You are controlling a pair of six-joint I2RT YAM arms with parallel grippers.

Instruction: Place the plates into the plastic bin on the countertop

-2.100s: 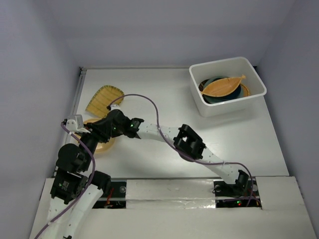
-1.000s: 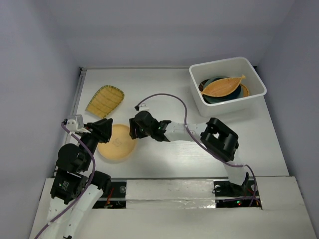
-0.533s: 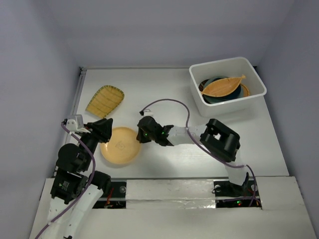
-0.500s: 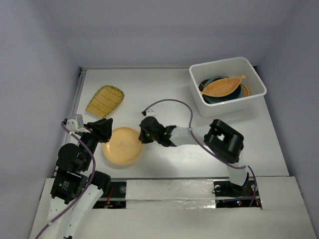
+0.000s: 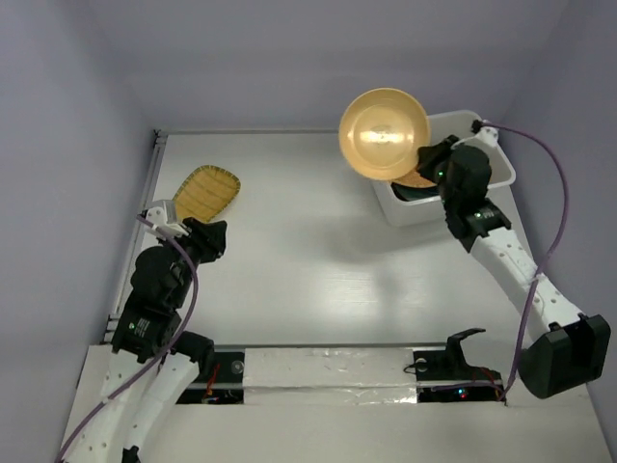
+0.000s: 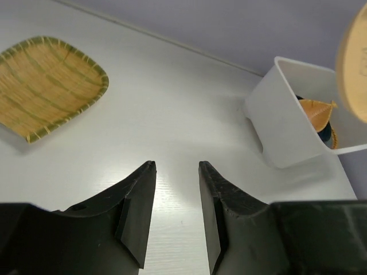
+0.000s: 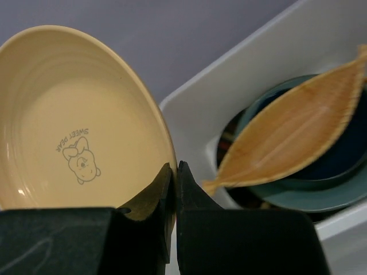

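My right gripper [image 5: 424, 159] [image 7: 175, 169] is shut on the rim of the plain yellow-orange round plate [image 5: 384, 133] [image 7: 74, 126]. It holds the plate tilted on edge in the air, over the left rim of the plastic bin [image 5: 453, 204] [image 7: 229, 109]. In the bin an orange boat-shaped plate [image 7: 292, 134] [image 6: 318, 112] lies on a grey-blue plate [image 7: 321, 192]. The yellow ribbed plate [image 5: 204, 193] [image 6: 49, 86] lies on the countertop [image 5: 308, 241] at the far left. Just in front of it, my left gripper [image 5: 207, 241] [image 6: 176, 166] stands open high above the white top, with nothing between its fingers.
A metal rail [image 5: 154, 183] runs along the countertop's left edge. Grey walls close in the back and both sides. The bin [image 6: 287, 120] stands at the back right corner.
My right gripper shut on the round plate near the left arm, lifted it and carried it right to the bin. The left arm has shifted slightly forward.
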